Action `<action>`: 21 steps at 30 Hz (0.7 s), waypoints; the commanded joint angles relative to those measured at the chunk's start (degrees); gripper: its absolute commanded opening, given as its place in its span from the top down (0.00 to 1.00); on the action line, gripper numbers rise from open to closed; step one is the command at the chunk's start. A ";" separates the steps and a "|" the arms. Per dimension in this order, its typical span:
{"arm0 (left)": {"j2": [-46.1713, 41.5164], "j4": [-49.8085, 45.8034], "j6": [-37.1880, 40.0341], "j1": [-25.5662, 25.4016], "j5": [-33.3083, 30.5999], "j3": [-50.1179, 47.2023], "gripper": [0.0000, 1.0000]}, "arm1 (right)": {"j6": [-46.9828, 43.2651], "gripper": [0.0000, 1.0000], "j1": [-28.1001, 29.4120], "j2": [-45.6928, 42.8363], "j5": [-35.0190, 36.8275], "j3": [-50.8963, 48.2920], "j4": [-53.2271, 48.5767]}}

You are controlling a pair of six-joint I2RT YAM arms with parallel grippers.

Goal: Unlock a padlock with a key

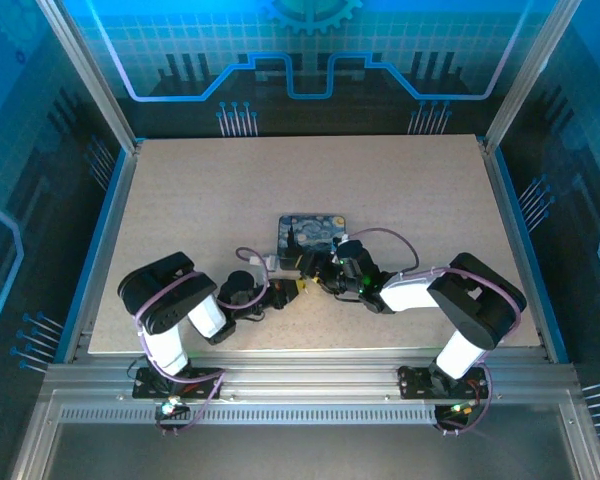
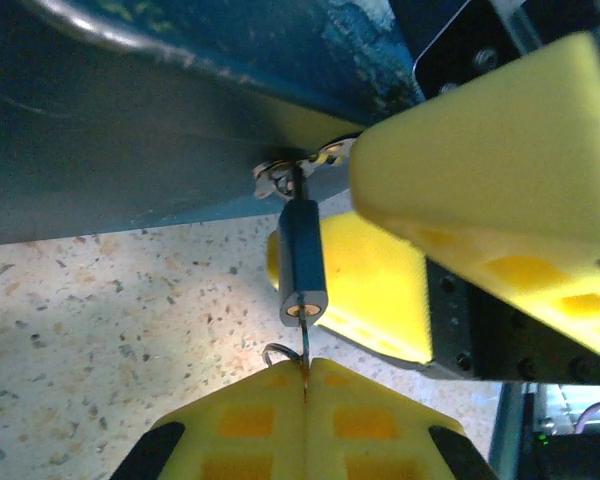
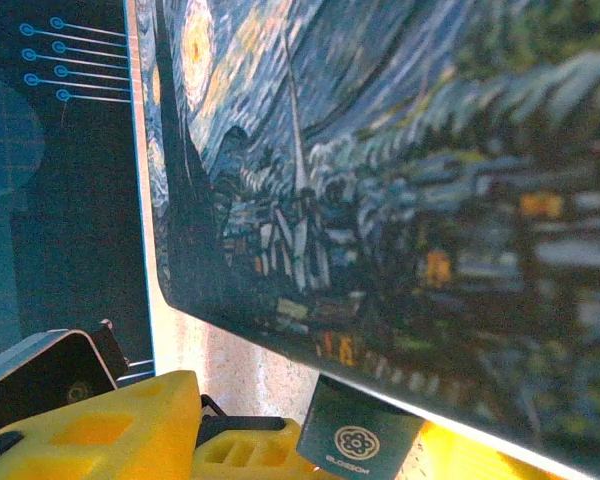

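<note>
Padlock (image 2: 302,255) and key (image 2: 304,346) meet just off the near edge of the dark tin (image 2: 130,130) with the swirly night-sky print, which lies flat near the middle of the speckled surface (image 2: 100,320). In the left wrist view the padlock's slim teal-blue body juts out from the tin on a thin shackle hooked through a small silvery latch (image 2: 278,178) at the rim, its round, brass-ringed underside turned toward the camera. The left jaws are closed tight on the key: the two yellow fingers (image 2: 250,420) press flat together with the thin dark blade pinched in the seam between them, and the blade reaches up to the keyhole in the padlock's underside. A small wire loop shows just beside the blade at the fingertips. How deep the blade sits in the lock cannot be told. The right jaws stand apart on either side of the padlock, one yellow finger (image 2: 370,285) just behind its body and the other (image 2: 500,150) nearer the camera to the right; whether either presses on the padlock cannot be told. In the right wrist view the padlock (image 3: 358,436) shows as a dark teal block with a small round emblem, tucked below the edge of the tin (image 3: 380,200). From above, both arms reach inward and meet just in front of the tin (image 1: 312,230)
</note>
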 commanded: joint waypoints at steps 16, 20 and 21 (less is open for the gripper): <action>0.70 2.33 0.05 -0.48 -0.18 -0.77 1.00 | 1.39 0.85 1.12 -0.13 0.21 0.62 -8.55; 1.49 1.95 1.47 -0.42 -1.46 -0.91 1.00 | -0.25 0.92 1.25 -1.09 1.18 1.86 -13.19; 1.82 1.65 1.73 -0.46 -1.75 -0.88 1.00 | -0.66 0.93 1.35 -1.28 1.46 2.19 -14.02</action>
